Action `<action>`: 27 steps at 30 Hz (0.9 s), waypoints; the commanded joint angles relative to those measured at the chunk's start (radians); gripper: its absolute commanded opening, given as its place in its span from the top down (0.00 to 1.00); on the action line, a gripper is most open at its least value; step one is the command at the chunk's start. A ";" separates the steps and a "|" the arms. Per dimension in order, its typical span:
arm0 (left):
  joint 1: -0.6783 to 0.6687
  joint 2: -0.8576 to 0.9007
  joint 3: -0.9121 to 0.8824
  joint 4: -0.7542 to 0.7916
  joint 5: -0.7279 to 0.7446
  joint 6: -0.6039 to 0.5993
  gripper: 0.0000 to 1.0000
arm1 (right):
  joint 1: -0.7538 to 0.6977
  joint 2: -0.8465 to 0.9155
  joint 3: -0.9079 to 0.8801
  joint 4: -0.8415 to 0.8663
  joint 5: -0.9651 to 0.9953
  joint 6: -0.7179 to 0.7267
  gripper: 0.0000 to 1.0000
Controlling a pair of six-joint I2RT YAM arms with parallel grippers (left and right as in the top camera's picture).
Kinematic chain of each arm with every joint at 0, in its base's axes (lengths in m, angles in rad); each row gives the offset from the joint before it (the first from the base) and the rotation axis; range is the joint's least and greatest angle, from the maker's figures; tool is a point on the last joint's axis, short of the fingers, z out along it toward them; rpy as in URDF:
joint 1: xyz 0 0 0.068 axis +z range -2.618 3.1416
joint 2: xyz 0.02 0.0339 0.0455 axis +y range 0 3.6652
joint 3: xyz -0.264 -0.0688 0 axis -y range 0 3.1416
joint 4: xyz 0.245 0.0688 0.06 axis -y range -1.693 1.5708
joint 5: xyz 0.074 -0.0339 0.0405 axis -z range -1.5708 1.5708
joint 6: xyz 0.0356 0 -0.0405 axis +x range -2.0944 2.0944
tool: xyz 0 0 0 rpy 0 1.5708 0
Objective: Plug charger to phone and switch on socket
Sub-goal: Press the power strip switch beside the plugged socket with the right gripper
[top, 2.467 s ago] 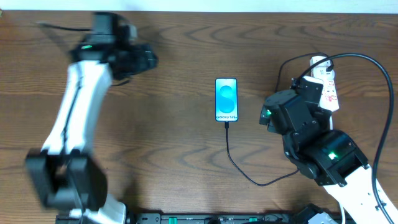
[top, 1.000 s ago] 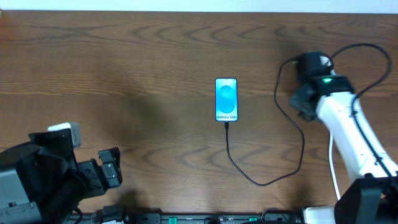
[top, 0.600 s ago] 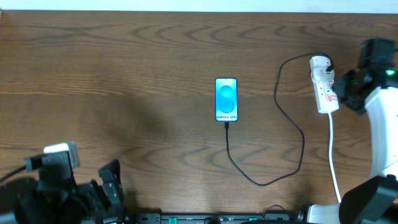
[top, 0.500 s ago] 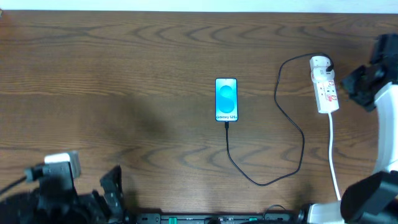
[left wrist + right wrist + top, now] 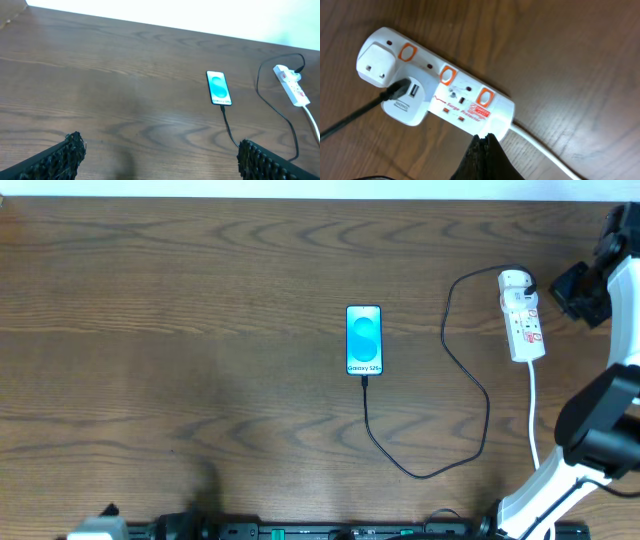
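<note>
The phone (image 5: 364, 340) lies face up mid-table, its screen bright blue; the left wrist view shows the phone (image 5: 218, 88) far ahead. The charger (image 5: 470, 385) is a thin black cable that runs from the phone's near edge in a loop to a white adapter (image 5: 405, 102) in the socket (image 5: 522, 320). The socket (image 5: 465, 100) is a white strip with orange switches. My right gripper (image 5: 482, 137) is shut and empty, hovering by the strip's cord end, just right of the strip as my right gripper (image 5: 572, 288) shows from overhead. My left gripper (image 5: 160, 160) is open, high and far back.
The socket's white cord (image 5: 535, 420) runs toward the near edge at the right. My right arm (image 5: 600, 430) stands along the right side. The table's far edge (image 5: 150, 22) meets a white wall.
The right arm swung from above the socket to its right side, uncovering the strip. The left arm drew back out of the overhead view at the near left.
</note>
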 commanded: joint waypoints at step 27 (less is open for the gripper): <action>-0.003 -0.119 -0.004 -0.049 -0.003 0.016 0.01 | -0.003 0.249 0.062 0.146 -0.131 -0.039 0.99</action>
